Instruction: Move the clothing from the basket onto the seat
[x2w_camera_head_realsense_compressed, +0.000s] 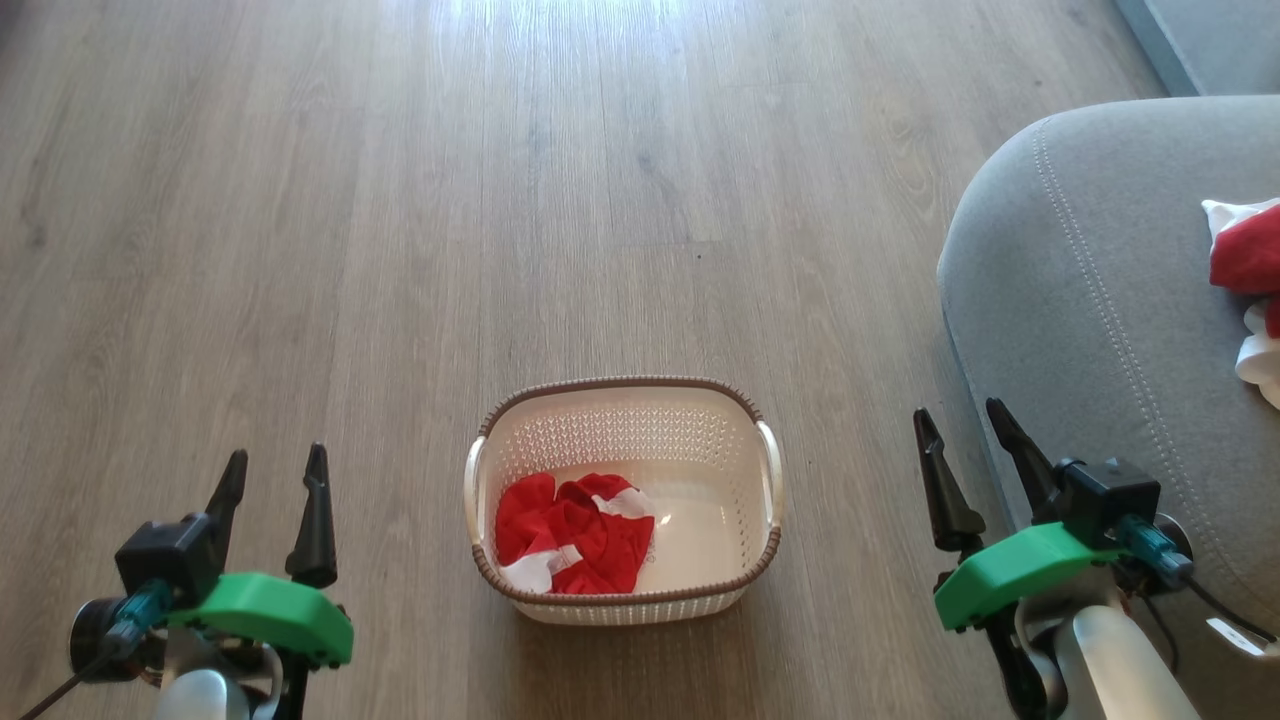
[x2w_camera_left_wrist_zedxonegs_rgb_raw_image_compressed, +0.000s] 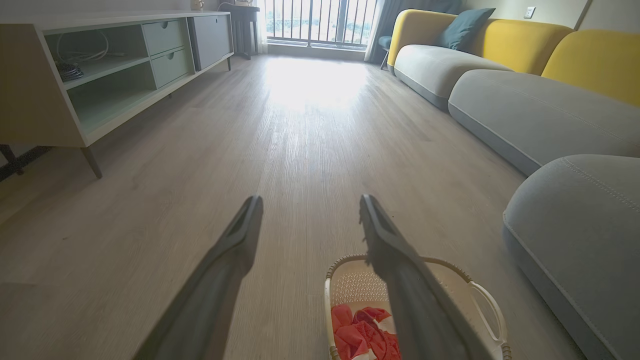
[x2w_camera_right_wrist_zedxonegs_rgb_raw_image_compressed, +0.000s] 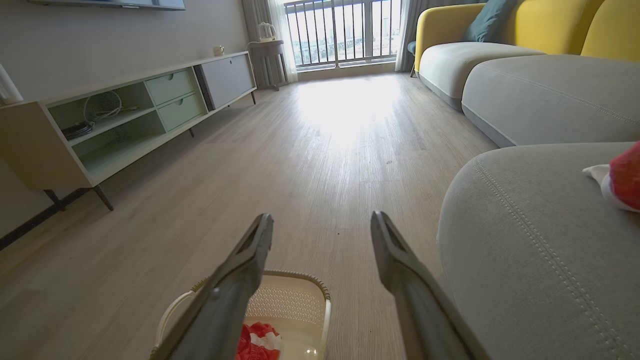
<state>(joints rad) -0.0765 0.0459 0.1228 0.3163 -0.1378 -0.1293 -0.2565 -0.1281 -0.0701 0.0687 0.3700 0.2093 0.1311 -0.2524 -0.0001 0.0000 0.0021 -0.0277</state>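
The cream basket with a brown rim stands on the wood floor between my arms. A red and white garment lies crumpled in its left half; it also shows in the left wrist view and the right wrist view. A second red and white garment lies on the grey seat at the right edge. My left gripper hangs open left of the basket, holding nothing. My right gripper is open and empty too, right of the basket, beside the seat's rounded edge.
A long low cabinet with shelves and drawers runs along the left wall. More grey cushions with yellow backs line the right side, a teal pillow on the far one. Bare wood floor stretches ahead to a window.
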